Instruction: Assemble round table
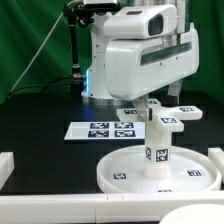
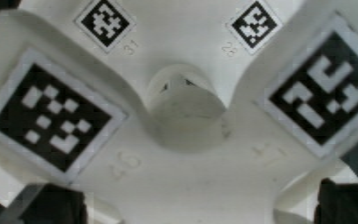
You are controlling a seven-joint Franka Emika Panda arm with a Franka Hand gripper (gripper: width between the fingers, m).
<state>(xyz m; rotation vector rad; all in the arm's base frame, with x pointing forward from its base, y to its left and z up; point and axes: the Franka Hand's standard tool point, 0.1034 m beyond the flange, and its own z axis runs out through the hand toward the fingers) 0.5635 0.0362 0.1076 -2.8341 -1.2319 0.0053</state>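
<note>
The large round rimmed disc [image 1: 125,172] lies flat on the black table near the front. The short cylindrical leg [image 1: 160,148] stands upright on its middle. The cross-shaped piece [image 1: 186,110] sits on top of the leg, its tagged arms spreading sideways. My gripper [image 1: 162,102] hangs straight down over the cross. In the wrist view the cross-shaped piece [image 2: 185,100] fills the picture, with the round leg showing below it in the centre and tags on its arms. My gripper [image 2: 194,208] stands open, and its dark fingertips [image 2: 51,205] are wide apart on either side of the cross, holding nothing.
The marker board [image 1: 105,130] lies flat on the table behind the disc, toward the exterior view's left. White rails [image 1: 6,166] border the table at both sides and along the front. The arm's white base [image 1: 110,75] stands behind the work area.
</note>
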